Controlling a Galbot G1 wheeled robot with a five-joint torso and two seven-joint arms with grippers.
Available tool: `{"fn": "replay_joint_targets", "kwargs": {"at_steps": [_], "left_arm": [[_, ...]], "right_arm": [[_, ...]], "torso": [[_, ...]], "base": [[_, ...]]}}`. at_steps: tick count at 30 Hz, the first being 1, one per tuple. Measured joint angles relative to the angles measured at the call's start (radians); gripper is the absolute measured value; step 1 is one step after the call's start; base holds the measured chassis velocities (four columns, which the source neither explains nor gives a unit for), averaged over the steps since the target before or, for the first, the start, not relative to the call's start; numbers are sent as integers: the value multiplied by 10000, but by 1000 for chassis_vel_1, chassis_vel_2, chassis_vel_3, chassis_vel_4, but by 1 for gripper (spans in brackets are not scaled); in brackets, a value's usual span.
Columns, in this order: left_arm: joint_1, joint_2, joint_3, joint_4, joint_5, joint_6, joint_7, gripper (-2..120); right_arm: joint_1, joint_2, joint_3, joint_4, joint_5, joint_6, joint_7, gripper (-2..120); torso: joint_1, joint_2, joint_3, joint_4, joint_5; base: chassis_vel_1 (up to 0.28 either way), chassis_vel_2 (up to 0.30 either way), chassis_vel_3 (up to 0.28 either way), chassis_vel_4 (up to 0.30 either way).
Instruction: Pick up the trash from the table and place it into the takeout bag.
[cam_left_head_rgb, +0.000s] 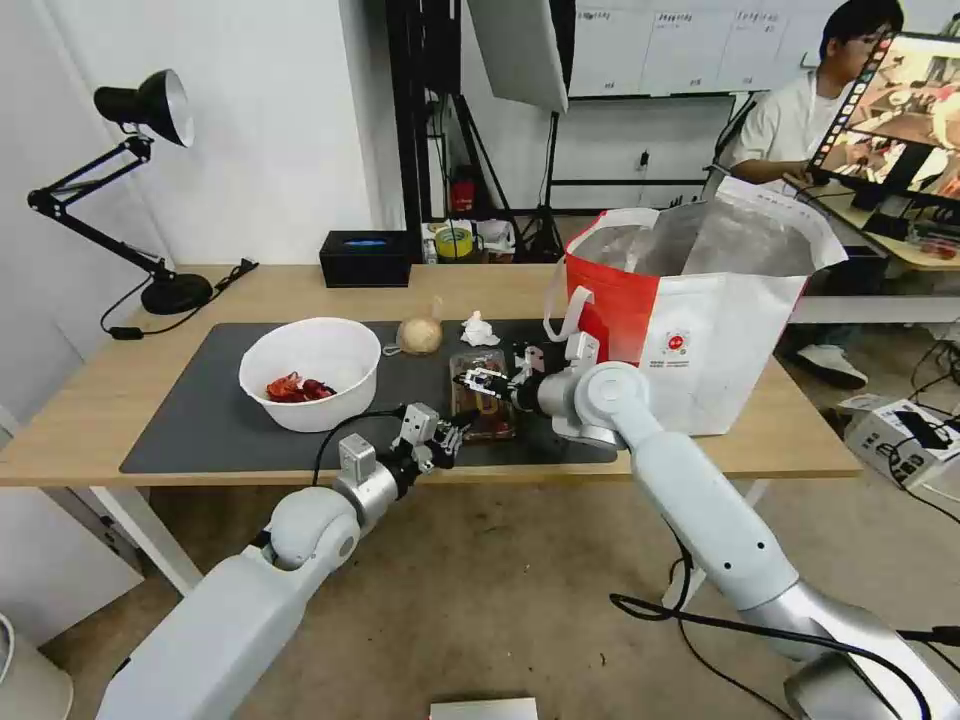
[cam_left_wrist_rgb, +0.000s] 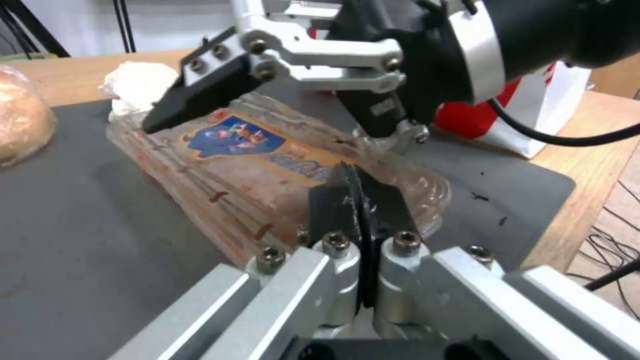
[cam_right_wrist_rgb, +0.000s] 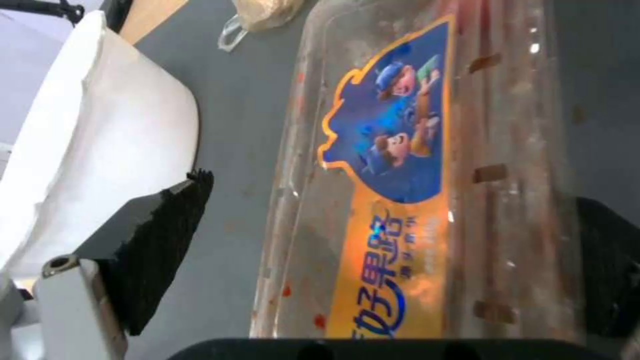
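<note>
A clear hinged tray (cam_left_head_rgb: 482, 400) with a blue-and-orange label lies on the dark mat (cam_left_head_rgb: 200, 420) of the table (cam_left_head_rgb: 100, 390). My left gripper (cam_left_head_rgb: 443, 438) is shut on the tray's (cam_left_wrist_rgb: 253, 165) near rim, pads (cam_left_wrist_rgb: 347, 205) pressed together. From the bag side my right gripper (cam_left_head_rgb: 482, 380) hangs open over the tray (cam_right_wrist_rgb: 400, 175), one finger (cam_right_wrist_rgb: 153, 235) on each side. Farther back lie the crumpled tissue (cam_left_head_rgb: 480, 328) and the beige wrapped lump (cam_left_head_rgb: 420, 335). The white bowl (cam_left_head_rgb: 310, 370) with red scraps stands left. The white-and-red takeout bag (cam_left_head_rgb: 700, 330) stands open at the right.
A black tissue box (cam_left_head_rgb: 366, 258) sits at the table's back edge, and a black desk lamp (cam_left_head_rgb: 150, 200) stands at the back left. A desk with a monitor (cam_left_head_rgb: 900, 110) is behind the bag. Cables and a small box (cam_left_head_rgb: 905, 440) lie on the floor at the right.
</note>
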Motion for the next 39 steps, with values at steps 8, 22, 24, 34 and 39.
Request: {"fn": "replay_joint_targets", "kwargs": {"at_steps": [8,22,24,34,39], "left_arm": [[82,-3,-43,-53,25,-13,48,0],[457,205,-483,-358,23,-64,93,0],[460,226,-499,-392,9,-68,96,0],[523,250,-578,-424,-10,-82,99,0],[666,303,-721,-484,-13,-92,109,0]], "right_arm": [[313,136,-308,-342,50,9,-6,100],[342,115,-656,-463,88,26,126,80],[322,77,-668,-462,95,26,126,73],[230,33,-674,-468,83,29,142,40],[162,13,-674,-461,63,31,144,21]], "torso": [[-1,3,0,-1,1],[-4,7,-4,-1,1],[-5,8,-4,-1,0],[-1,2,1,-4,0],[4,-3,4,3,1]], "base": [[0,0,0,0],[0,0,0,0],[0,0,0,0],[0,0,0,0],[0,0,0,0]]}}
